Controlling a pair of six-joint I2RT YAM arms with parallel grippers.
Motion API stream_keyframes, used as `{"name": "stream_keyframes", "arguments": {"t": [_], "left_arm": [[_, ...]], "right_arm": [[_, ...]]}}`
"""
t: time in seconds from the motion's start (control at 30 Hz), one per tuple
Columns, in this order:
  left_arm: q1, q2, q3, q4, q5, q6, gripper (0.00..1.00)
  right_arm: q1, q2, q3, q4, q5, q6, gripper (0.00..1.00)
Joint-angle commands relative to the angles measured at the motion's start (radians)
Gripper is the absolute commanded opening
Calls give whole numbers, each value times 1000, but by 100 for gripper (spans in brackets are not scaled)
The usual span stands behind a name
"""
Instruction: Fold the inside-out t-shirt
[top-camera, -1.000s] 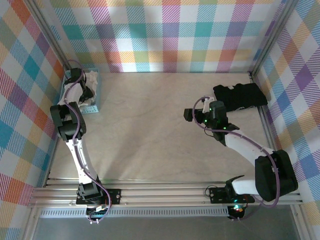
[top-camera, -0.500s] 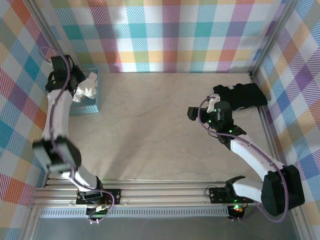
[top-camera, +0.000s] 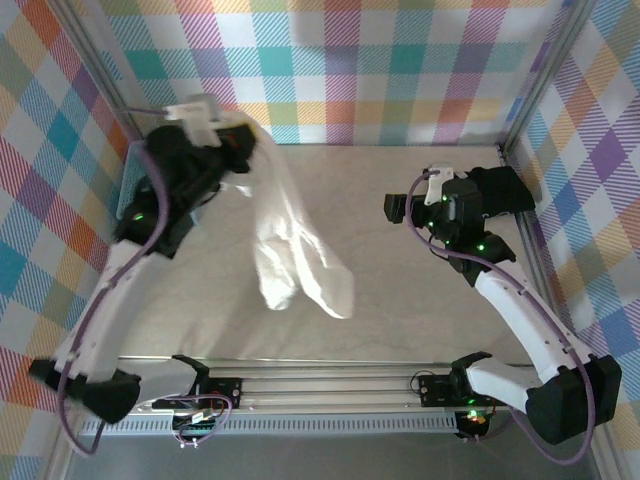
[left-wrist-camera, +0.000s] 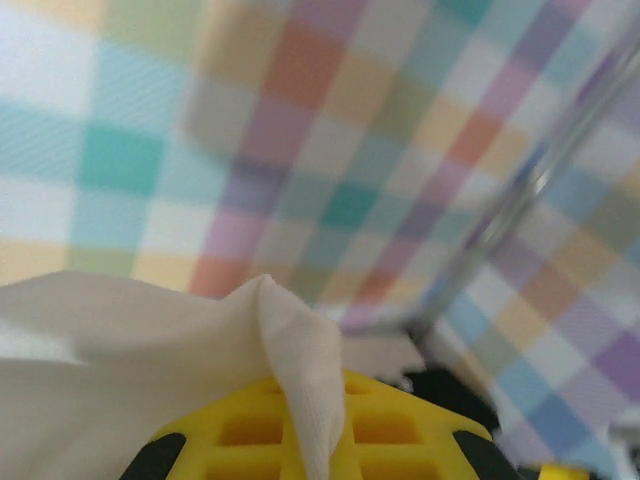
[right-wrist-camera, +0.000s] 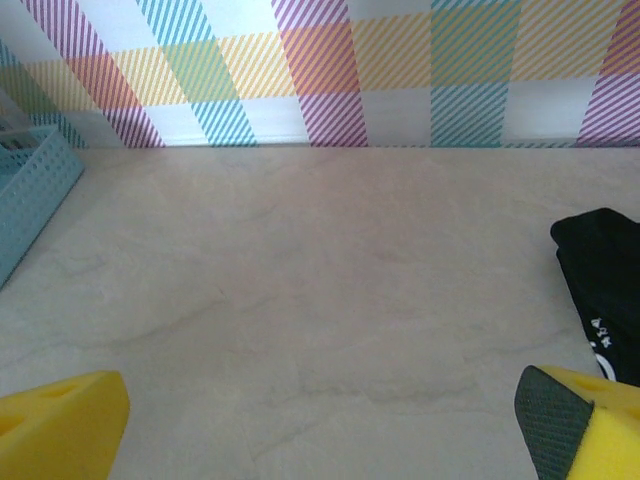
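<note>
Left gripper (top-camera: 226, 140) clamps the blurred, hanging t-shirt (top-camera: 292, 250).
Right gripper (right-wrist-camera: 316, 416) gapes wide; white marks on the black garment (right-wrist-camera: 598, 275) are unreadable, partly cut off.

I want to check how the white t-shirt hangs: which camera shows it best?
Top external: the t-shirt hangs full length from the left gripper. Left wrist gives a blurred fold at its jaws.

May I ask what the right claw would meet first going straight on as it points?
Probably the bare table, or, if it runs level, the checked wall beyond; depth is unclear.
</note>
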Motion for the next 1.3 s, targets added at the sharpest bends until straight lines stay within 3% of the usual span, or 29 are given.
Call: {"name": "stream_keyframes", "arguments": {"t": [0.0,0.07,0.13,0.17,0.27,0.37,0.5,0.63,0.7,0.77,0.83,1.0,1.27], "left_arm": [[-59,123,-42,82,75,-65,6],[-64,237,-21,95,82,-76,21],[-58,356,68,18,8,-35,53],[-52,432,137,-73,-45,-1,62],[-41,498,173,-202,-125,46,73],[-49,328,-124,-31,-91,-21,90],[-73,158,-448,65,-37,-100,91],[-127,106,-644,124,48,-121,90],[-157,125,-699,166,91,-110,89],[-177,177,-722,201,139,-77,85],[-196,223,-717,217,166,-40,82],[-235,318,-677,259,166,8,75],[-242,490,-598,288,216,20,49]], "right_arm": [[-6,10,40,-130,-6,-24,100],[-6,36,39,-157,-26,-11,100],[-6,55,21,-158,-66,15,100],[-6,66,6,-157,-99,33,100],[10,108,-45,-150,-203,88,96],[73,171,-114,-135,-251,136,93],[154,258,-185,-157,-230,210,91],[207,344,-233,-157,-171,244,84],[207,374,-232,-126,-149,236,57],[205,359,-200,-116,-140,208,21],[203,309,-161,-133,-122,180,0],[140,176,-122,-145,-153,164,0],[74,153,-107,-144,-199,181,0]]}}
